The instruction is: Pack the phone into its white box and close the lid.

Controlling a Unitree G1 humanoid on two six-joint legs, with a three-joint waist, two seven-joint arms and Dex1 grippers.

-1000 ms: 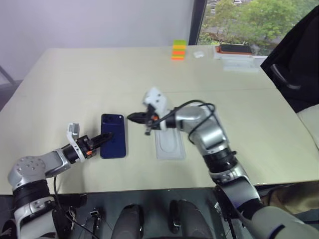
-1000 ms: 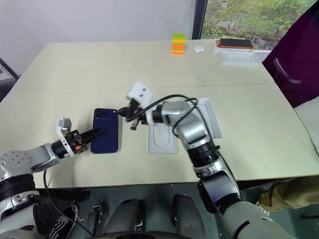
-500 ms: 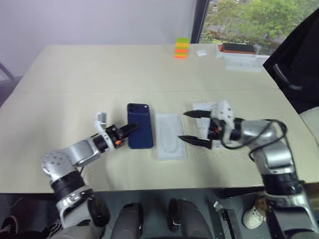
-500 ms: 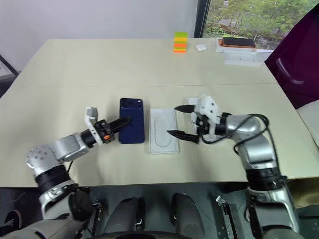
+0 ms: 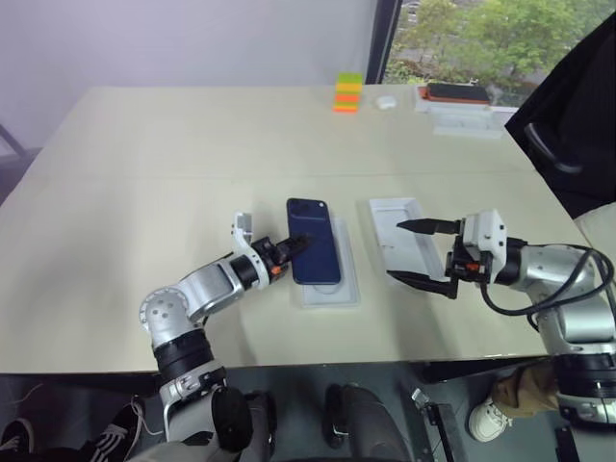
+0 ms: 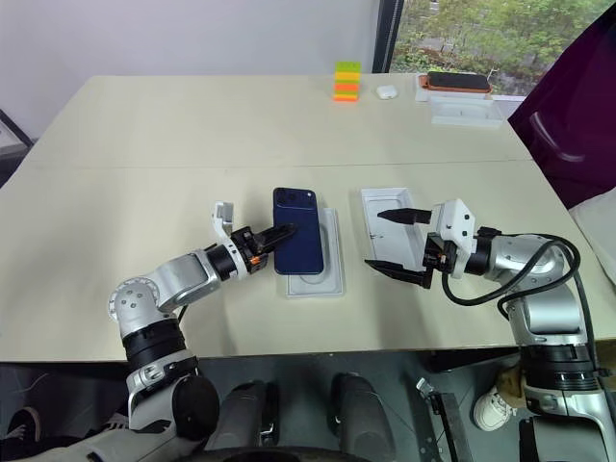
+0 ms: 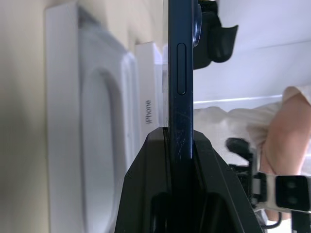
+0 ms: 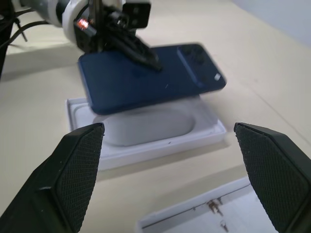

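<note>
On the table (image 6: 144, 135) there is one dark blue phone (image 6: 297, 243), one flat white insert (image 6: 316, 274) with an oval recess, and one open white tray (image 6: 387, 223). At the far edge sit one stack of bright sticky notes (image 6: 346, 83), one small white case (image 6: 387, 93), one more white box (image 6: 465, 111) and one dark phone (image 6: 457, 82) on top of it. Two grippers are present, the left gripper (image 6: 279, 234) and the right gripper (image 6: 387, 241).

You see the left tool (image 8: 141, 51) clamped on the phone (image 8: 150, 77), holding it flat just above the white insert (image 8: 146, 131) on the table (image 8: 272, 77); your own fingertips (image 8: 77, 170) stand wide apart.
</note>
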